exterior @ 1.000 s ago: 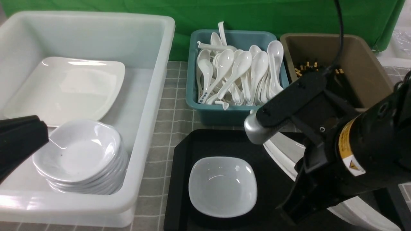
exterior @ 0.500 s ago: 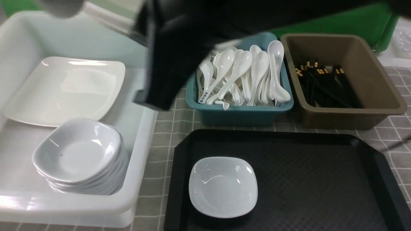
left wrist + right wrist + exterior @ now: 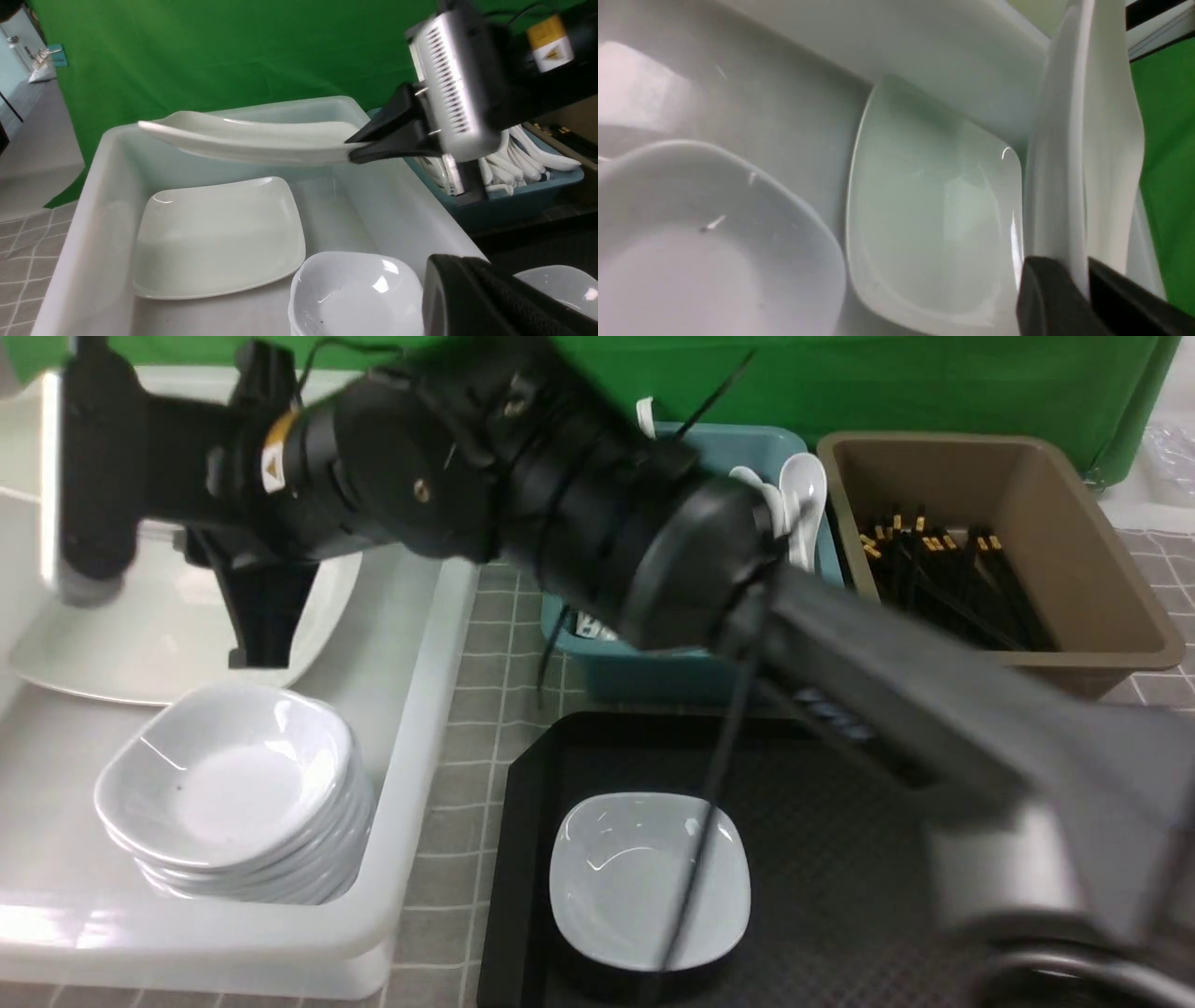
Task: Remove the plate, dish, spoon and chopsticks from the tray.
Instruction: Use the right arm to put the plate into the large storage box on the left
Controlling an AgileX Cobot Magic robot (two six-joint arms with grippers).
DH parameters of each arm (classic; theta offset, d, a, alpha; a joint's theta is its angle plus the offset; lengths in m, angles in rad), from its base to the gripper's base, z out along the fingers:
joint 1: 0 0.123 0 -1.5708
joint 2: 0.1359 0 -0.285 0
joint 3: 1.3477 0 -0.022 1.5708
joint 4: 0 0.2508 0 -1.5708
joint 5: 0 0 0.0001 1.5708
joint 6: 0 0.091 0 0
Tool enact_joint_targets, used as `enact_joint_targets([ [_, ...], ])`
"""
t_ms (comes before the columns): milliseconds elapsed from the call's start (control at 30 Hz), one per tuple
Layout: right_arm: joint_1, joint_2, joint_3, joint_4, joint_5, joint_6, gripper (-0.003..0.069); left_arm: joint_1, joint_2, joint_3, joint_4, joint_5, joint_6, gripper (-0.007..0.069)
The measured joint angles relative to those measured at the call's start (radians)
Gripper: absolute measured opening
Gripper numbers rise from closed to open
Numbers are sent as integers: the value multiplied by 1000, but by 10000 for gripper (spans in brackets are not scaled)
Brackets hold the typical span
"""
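Right arm (image 3: pixel 560 495) now far left, plate (image 3: pixel 252 140) above bin (image 3: pixel 411 644)

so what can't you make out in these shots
- Front view: the right arm covers most of the spoon bin and the tray's right side.
- Front view: the carried plate sits mostly behind that arm.
- Left wrist view: the left jaws are a dark blur cut by the frame edge.
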Motion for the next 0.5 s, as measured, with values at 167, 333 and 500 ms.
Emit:
enact_joint_targets([
  [167,-35,194,-205,44,-21,-63,58,0,0,0,-20,0,1,8],
  [333,-39,280,-243,69,-57,-165,58,0,0,0,-47,3,1,8],
  [500,-39,319,-243,82,-80,-182,58,0,0,0,-61,3,1,8],
])
